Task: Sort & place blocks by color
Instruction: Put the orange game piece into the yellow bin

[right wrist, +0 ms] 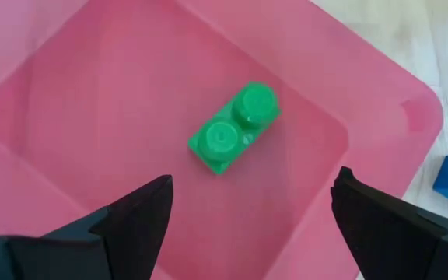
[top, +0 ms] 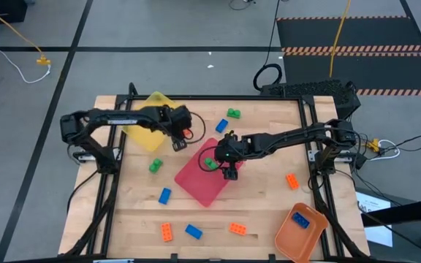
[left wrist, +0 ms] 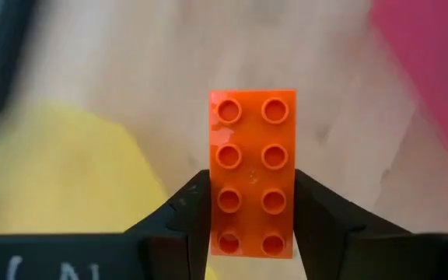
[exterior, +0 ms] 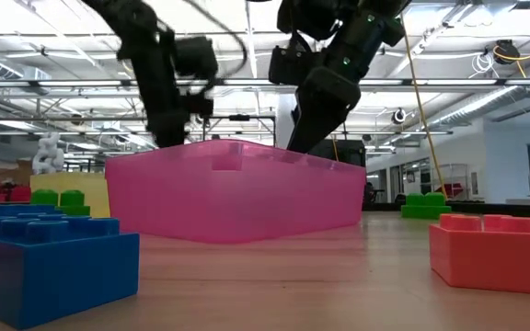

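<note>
An orange brick point(left wrist: 252, 173), judged light, stiff and slick, is clamped across its long sides by the left end effector point(left wrist: 252, 225), while the right end effector point(right wrist: 251, 214) is spread wide above a green brick point(right wrist: 234, 128).

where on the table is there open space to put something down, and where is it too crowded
Bare wood lies along the right side between the pink tray and the orange brick, and at the front left corner beside the blue brick. The middle is crowded: the left tool grips an orange block, and the open right tool hangs over the pink tray.
</note>
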Robot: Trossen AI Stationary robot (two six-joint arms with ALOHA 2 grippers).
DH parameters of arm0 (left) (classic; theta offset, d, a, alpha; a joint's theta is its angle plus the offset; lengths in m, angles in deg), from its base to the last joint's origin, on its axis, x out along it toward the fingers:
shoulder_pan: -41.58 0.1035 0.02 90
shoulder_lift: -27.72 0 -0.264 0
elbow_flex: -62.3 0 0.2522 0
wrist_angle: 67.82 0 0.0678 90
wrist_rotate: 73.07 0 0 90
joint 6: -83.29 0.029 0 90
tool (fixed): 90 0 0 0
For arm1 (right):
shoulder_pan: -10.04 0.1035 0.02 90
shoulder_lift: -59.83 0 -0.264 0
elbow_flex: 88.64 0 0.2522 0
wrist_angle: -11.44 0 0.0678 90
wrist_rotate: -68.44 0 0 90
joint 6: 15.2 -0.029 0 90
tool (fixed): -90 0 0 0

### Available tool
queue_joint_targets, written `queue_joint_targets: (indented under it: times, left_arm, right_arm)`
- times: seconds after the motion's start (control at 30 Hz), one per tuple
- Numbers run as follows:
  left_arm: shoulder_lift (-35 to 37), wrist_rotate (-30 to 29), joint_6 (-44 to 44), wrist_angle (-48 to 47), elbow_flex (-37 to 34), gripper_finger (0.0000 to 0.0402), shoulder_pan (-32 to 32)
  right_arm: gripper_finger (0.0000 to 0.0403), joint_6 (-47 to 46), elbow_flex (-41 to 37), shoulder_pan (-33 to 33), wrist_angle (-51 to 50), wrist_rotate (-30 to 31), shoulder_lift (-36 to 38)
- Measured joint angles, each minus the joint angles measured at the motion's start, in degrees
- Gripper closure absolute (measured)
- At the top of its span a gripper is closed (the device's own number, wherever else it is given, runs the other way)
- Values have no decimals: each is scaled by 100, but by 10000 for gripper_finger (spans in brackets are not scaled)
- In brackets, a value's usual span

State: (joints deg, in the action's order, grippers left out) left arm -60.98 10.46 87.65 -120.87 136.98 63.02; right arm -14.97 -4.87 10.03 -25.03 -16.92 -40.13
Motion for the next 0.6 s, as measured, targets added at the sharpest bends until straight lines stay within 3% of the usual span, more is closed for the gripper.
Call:
queue_joint_targets:
  times: [0.07, 0.23, 0.3, 0.5, 0.6]
  left_arm:
    - [266, -174, 3, -384, 353, 264, 10]
    - [685, -1481, -261, -1637, 945, 264, 183]
    - [805, -1749, -409, -1889, 1039, 264, 357]
    - [894, -1732, -812, -2327, 799, 264, 1079]
    - [858, -1324, -813, -2300, 435, 264, 1331]
  right_arm:
    - [72, -1, -42, 8, 108, -2, 0]
    - [72, -71, -201, 13, 370, -19, 0]
    - [72, -109, -292, 11, 520, -22, 0]
    - [72, -107, -455, 11, 579, -22, 0]
    - [72, -107, -512, 11, 698, -24, 0]
